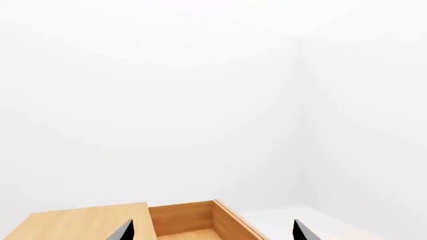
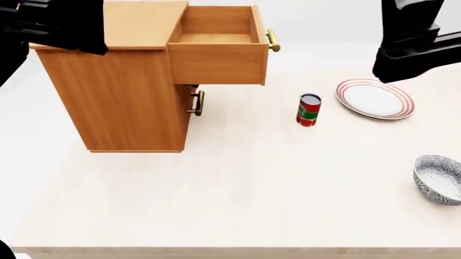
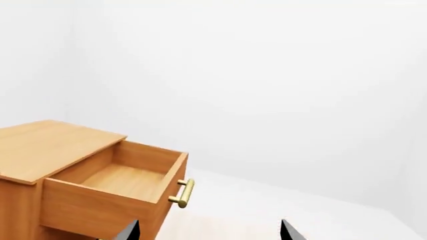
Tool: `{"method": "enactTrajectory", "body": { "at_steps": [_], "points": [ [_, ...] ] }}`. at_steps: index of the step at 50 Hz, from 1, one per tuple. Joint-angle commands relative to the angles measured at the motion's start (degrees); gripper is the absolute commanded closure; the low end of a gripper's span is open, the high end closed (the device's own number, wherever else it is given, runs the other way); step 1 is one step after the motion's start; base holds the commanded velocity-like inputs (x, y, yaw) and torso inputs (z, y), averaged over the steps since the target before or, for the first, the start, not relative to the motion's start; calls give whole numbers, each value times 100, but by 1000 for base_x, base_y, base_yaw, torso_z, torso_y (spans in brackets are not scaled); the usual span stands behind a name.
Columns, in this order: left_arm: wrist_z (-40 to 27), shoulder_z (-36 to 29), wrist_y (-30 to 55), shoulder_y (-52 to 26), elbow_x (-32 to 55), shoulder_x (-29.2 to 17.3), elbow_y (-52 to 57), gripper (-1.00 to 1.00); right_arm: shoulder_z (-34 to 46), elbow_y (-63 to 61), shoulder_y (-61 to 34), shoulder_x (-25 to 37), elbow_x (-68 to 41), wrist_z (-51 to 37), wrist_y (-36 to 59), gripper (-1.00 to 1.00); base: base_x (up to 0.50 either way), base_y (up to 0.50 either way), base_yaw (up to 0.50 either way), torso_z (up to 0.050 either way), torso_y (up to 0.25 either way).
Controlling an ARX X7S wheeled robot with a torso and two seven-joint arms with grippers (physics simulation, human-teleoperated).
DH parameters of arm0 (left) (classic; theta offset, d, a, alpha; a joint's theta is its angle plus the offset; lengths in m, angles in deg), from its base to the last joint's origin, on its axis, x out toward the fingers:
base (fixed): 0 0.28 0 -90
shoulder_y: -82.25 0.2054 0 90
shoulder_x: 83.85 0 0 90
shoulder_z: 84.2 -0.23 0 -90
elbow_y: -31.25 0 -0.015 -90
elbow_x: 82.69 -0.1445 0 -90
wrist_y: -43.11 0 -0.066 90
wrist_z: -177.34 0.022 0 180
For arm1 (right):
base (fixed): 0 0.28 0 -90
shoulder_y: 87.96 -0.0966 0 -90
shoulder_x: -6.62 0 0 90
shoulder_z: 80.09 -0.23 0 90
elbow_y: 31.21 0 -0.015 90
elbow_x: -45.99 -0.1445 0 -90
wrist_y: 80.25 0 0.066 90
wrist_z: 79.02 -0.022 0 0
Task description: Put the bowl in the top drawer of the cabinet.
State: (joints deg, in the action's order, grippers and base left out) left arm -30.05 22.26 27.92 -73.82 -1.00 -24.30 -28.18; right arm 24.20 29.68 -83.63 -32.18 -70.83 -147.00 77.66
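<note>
The speckled blue-grey bowl (image 2: 439, 179) stands upright on the table near the right edge, with no gripper near it. The light brown cabinet (image 2: 122, 91) stands at the left. Its top drawer (image 2: 216, 46) is pulled out and holds nothing; a brass handle (image 2: 273, 40) is on its front. My left arm (image 2: 58, 24) is raised, and my left gripper (image 1: 212, 232) is open, high up and well back from the drawer (image 1: 193, 220). My right arm (image 2: 414, 38) is raised at the far right. My right gripper (image 3: 210, 231) is open and faces the drawer (image 3: 127, 177) from a distance.
A red can (image 2: 308, 110) stands upright to the right of the cabinet. A flat red-ringed white plate (image 2: 374, 99) lies beyond it, under my right arm. The lower drawer is shut, with a small brass handle (image 2: 196, 102). The pale table (image 2: 238, 205) reaches to the front edge.
</note>
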Motion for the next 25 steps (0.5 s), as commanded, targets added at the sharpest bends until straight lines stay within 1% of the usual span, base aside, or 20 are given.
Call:
{"method": "enactTrajectory", "body": {
  "at_steps": [1,6,10,14,18,25],
  "points": [
    [-149,-11,-20,-95,169,-30,-11,-100,70,127,-181,47,-18,34,33,-100,211,94,0,0,0],
    [182,-174,-200,-72,-270,0,-75,-100,120,208,-279,32,43,81,86,-100,220,14,0,0,0],
    [570,-402,-468,14,-802,45,-164,-100,129,224,-304,35,76,111,98,-100,277,0,0,0,0],
    [772,-542,-639,26,-1073,66,-238,-100,164,240,-331,17,82,128,105,-100,305,0,0,0,0],
    [839,-602,-704,8,-1159,64,-271,-100,204,247,-391,12,36,122,107,-100,307,0,0,0,0],
    [637,-552,-544,-162,-886,12,-225,-100,270,277,-448,4,19,125,117,-100,306,0,0,0,0]
  ]
}}
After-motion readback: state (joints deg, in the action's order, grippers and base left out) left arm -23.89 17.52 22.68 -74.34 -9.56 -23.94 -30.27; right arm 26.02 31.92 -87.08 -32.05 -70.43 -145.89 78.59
